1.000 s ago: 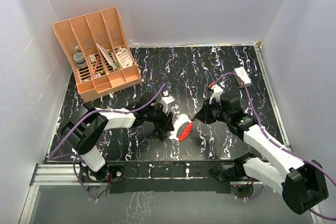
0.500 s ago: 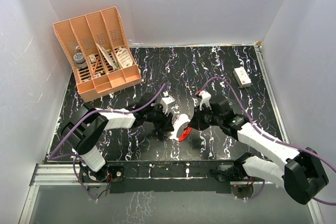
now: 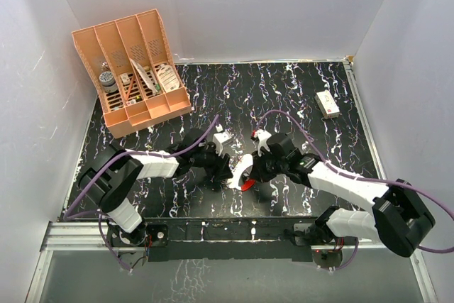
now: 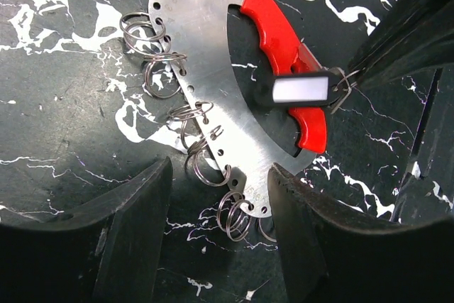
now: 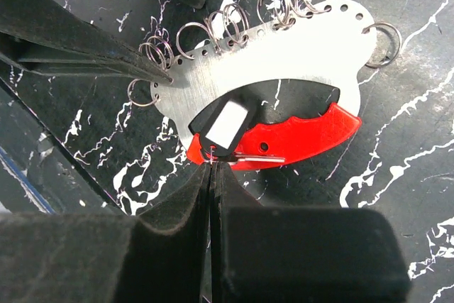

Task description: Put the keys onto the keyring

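Near the front middle of the black marbled table (image 3: 284,90), the two arms meet tip to tip over the keyring (image 4: 206,54), a flat metal crescent plate with a row of punched holes along its curved edge and a bright red grip (image 4: 280,30) along the other side. Loose split rings (image 4: 152,33) hang through many of the holes. The left gripper (image 4: 220,175) has its two fingers either side of the plate's narrow ringed end, one finger touching the plate's edge, but it is not grasping the plate there. The right gripper (image 5: 211,172) comes in from the opposite side with its fingers clenched tight together, the tips pinching the small wire ring at one end of the key tag (image 4: 301,90). This small black tag with a white middle lies across the red grip, at the plate's inner opening. Toward the back left corner stands an orange slotted desk organiser (image 3: 135,69) with a few items in it, and a small white box (image 3: 327,103) lies well apart near the right wall
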{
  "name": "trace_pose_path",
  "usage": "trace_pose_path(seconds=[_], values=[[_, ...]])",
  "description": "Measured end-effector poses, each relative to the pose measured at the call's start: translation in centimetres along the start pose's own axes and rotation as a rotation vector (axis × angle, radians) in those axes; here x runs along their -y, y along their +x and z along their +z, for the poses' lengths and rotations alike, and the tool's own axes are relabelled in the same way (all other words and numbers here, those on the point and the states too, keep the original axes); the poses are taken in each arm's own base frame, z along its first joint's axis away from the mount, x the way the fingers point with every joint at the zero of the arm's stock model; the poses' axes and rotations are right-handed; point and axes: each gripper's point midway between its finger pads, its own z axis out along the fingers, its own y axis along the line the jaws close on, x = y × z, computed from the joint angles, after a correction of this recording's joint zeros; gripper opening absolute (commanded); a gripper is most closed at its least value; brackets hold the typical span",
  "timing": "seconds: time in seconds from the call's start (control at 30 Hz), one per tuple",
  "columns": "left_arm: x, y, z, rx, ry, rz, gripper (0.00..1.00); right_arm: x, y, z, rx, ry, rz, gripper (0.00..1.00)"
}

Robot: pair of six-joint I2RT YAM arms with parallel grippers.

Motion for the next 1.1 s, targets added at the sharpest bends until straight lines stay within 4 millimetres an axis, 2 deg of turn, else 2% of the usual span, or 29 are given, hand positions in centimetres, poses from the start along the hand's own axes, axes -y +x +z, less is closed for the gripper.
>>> trace_pose_path(seconds=[0.33, 0.57, 0.73, 0.9, 1.1], values=[[0.3, -1.2, -1.3, 0.066, -0.008, 0.028, 0.55, 0.1, -0.9, 1.1, -0.011, 0.024, -0.033, 0.0], [0.6, -1.1, -2.1, 0.088, -0.014, 0.027, 0.55, 0.2, -1.9, 1.9, -0.012, 0.051, -0.062, 0.0], [0.5, -1.6, -2.6, 0.109, -0.024, 0.032, 0.55, 0.1, -2.8, 1.5, 0.008, 0.067, -0.073, 0.0], [0.2, -1.7, -2.7, 0.113, -0.033, 0.031, 0.55, -0.3, -3.2, 0.0, 0.031, 0.082, -0.077, 0.0], [0.0, -1.7, -2.8, 0.114, -0.044, 0.029, 0.55, -1.4, -2.4, -0.9, 0.014, 0.089, -0.058, 0.0]])
